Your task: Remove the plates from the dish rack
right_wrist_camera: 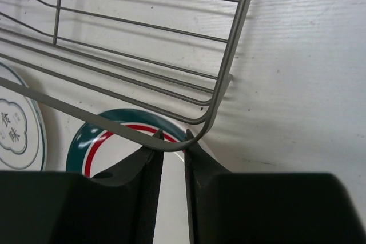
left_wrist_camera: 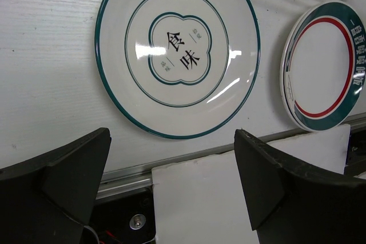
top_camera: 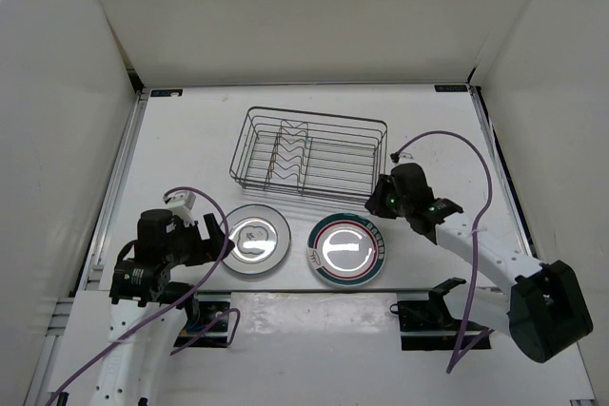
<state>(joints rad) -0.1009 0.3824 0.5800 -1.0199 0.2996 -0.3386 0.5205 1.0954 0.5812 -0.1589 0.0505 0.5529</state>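
Observation:
The dish rack [top_camera: 314, 115] stands at the back centre with no plate in it. A plate [top_camera: 255, 239] lies flat in front of it. It looks silvery from above and white with thin teal rings in the left wrist view [left_wrist_camera: 177, 50]. The teal-band, red-ring plate [top_camera: 347, 248] lies to its right. A second white rim [left_wrist_camera: 284, 92] shows under it, its pattern hidden. My left gripper [top_camera: 214, 235] is open and empty, left of the plates. My right gripper [right_wrist_camera: 173, 136] has its jaws nearly together and empty. It sits at the rack's near right corner wire [right_wrist_camera: 227, 67], over the teal plate [right_wrist_camera: 103, 141].
White walls enclose the table on three sides. A metal rail and a white board [left_wrist_camera: 240, 192] run along the near edge below the plates. A purple cable [top_camera: 447, 140] loops above the right arm.

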